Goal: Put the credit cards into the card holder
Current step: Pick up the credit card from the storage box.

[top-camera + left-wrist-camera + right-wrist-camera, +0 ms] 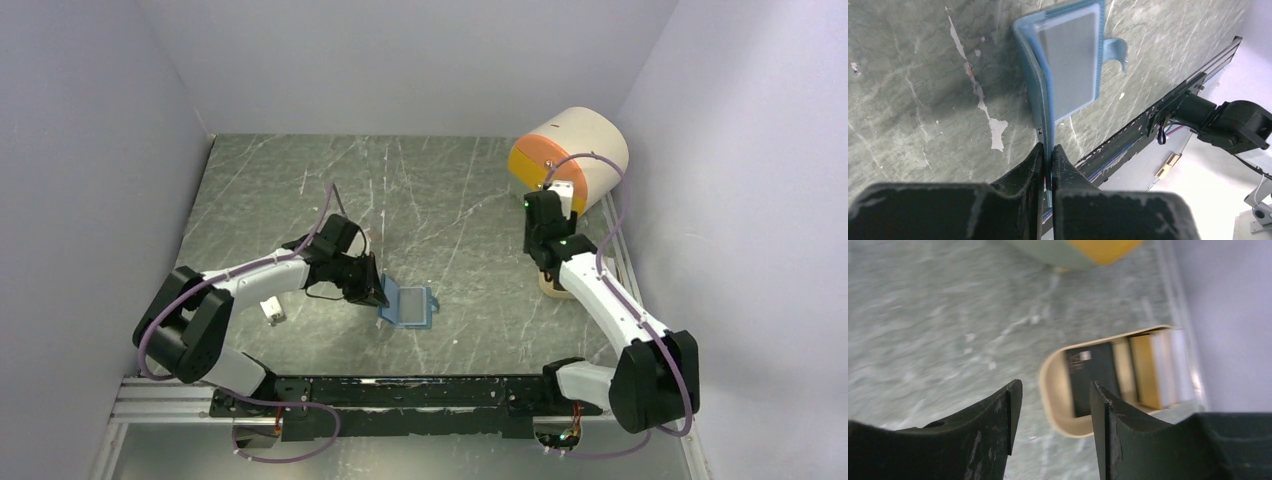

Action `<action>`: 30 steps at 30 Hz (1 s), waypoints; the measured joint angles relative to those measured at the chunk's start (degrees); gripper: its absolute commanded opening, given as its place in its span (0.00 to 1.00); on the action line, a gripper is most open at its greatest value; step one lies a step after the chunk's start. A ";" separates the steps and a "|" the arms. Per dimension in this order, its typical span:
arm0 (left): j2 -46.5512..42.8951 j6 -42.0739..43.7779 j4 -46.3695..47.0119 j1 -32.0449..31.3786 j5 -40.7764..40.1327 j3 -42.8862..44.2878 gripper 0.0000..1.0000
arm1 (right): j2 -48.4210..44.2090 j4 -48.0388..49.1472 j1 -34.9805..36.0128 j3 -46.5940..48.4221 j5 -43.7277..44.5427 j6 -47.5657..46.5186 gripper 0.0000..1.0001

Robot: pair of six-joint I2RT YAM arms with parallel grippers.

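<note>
**Blue wallet pinched at one edge, dark card lying in the tray**

Blue fabric shows between the closed jaws of the left gripper (1048,151), which is clamped on the thin edge of the small flat blue folding card holder (1068,65). The holder is spread open on the green-grey marbled table (450,200), its pale grey inner pocket facing up. A small blue tab sticks out from the side away from the gripper.

Well to the right of the holder sits the shallow tan rounded tray (1046,390). The right gripper (1055,386) hangs over this tray with its jaws apart and nothing between them. In the right wrist view a dark rectangular credit card (1093,377) lies flat in the tray. Beside it lie an orange-tan piece and a white piece, both too blurred to name.

Beyond the tray, farther from the holder, stands the big cream drum with an orange-yellow front (570,150). A small white clip-like piece (272,310) lies on the table to the holder's left.
</note>
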 measured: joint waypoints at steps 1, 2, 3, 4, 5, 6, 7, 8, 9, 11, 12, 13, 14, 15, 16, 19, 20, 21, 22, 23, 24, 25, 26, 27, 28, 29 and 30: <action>0.57 0.35 0.09 0.02 0.31 0.00 0.09 | 0.24 -0.17 -1.51 0.28 1.40 -1.64 0.56; 1.05 0.74 0.24 0.07 0.63 0.00 0.09 | 0.55 -0.22 -2.93 0.48 2.89 -3.76 0.56; 1.36 1.07 0.31 0.09 0.98 0.00 0.09 | 0.96 -0.24 -4.09 0.61 4.26 -5.70 0.56; 1.53 1.36 0.39 0.11 1.36 -0.02 0.10 | 1.38 -0.31 -5.20 0.79 5.31 -7.82 0.56; 1.57 1.62 0.63 0.11 1.66 -0.11 0.10 | 1.77 -0.48 -6.08 1.03 5.81 -9.38 0.56; 1.55 1.79 1.01 0.13 2.01 -0.24 0.10 | 2.25 -0.57 -7.17 1.46 6.34 -11.30 0.56; 1.46 1.86 1.42 0.15 2.38 -0.48 0.10 | 2.69 -0.52 -8.28 1.88 6.84 -12.94 0.56; 1.38 1.99 1.73 0.15 2.67 -0.76 0.10 | 3.08 -0.46 -9.40 2.27 7.21 -14.36 0.57; 1.16 2.05 2.03 0.17 3.06 -1.22 0.10 | 3.41 -0.22 -10.49 2.43 7.45 -15.76 0.57; 0.70 2.23 2.27 0.20 3.87 -1.97 0.10 | 4.07 0.11 -12.50 2.38 7.78 -17.97 0.58; 0.44 2.25 2.32 0.20 4.20 -2.29 0.10 | 4.52 0.44 -13.68 2.19 7.91 -19.08 0.58; 0.13 2.36 2.43 0.20 4.61 -2.69 0.10 | 5.03 0.87 -14.69 1.90 8.04 -20.11 0.58; -0.13 2.40 2.45 0.20 4.87 -2.97 0.10 | 5.55 1.25 -15.50 1.49 8.13 -21.03 0.58; -0.42 2.45 2.67 0.20 5.25 -3.34 0.10 | 5.99 1.42 -16.11 1.14 8.13 -21.84 0.58; -0.61 2.43 2.82 0.20 5.60 -3.65 0.10 | 6.47 1.68 -16.52 0.83 8.13 -22.36 0.58; -0.63 2.47 3.56 0.20 7.02 -4.33 0.11 | 8.87 2.36 -17.75 0.46 8.26 -23.82 0.58; -0.63 2.45 3.78 0.20 7.50 -4.42 0.11 | 9.84 2.58 -18.10 0.46 8.31 -24.17 0.59; -0.63 2.45 3.98 0.20 7.85 -4.46 0.11 | 10.71 2.86 -18.38 0.42 8.35 -24.48 0.59; -0.59 2.47 4.15 0.20 8.26 -4.52 0.11 | 11.50 3.10 -18.64 0.35 8.41 -24.76 0.59; -0.57 2.45 4.28 0.20 8.72 -4.57 0.11 | 12.11 3.48 -18.86 0.22 8.59 -25.03 0.59; -0.57 2.47 4.37 0.20 9.07 -4.57 0.11 | 12.52 3.74 -18.97 0.07 8.76 -25.27 0.59; -0.57 2.47 4.52 0.20 9.31 -4.57 0.11 | 12.94 4.07 -19.08 -0.13 9.05 -25.59 0.58; -0.57 2.47 4.70 0.22 9.55 -4.57 0.11 | 13.40 4.26 -19.17 -0.24 9.38 -25.90 0.58; -0.57 2.47 4.83 0.22 9.88 -4.57 0.11 | 14.08 4.52 -19.28 -0.24 9.81 -26.14 0.58; -0.57 2.47 4.94 0.24 10.14 -4.57 0.12 | 14.58 4.76 -19.34 -0.24 10.21 -26.34 0.58; -0.57 2.47 4.98 0.24 10.38 -4.57 0.12 | 15.39 5.07 -19.39 -0.22 10.84 -26.69 0.57; -0.57 2.47 4.98 0.24 10.62 -4.57 0.12 | 15.96 5.11 -19.41 -0.22 11.32 -26.84 0.57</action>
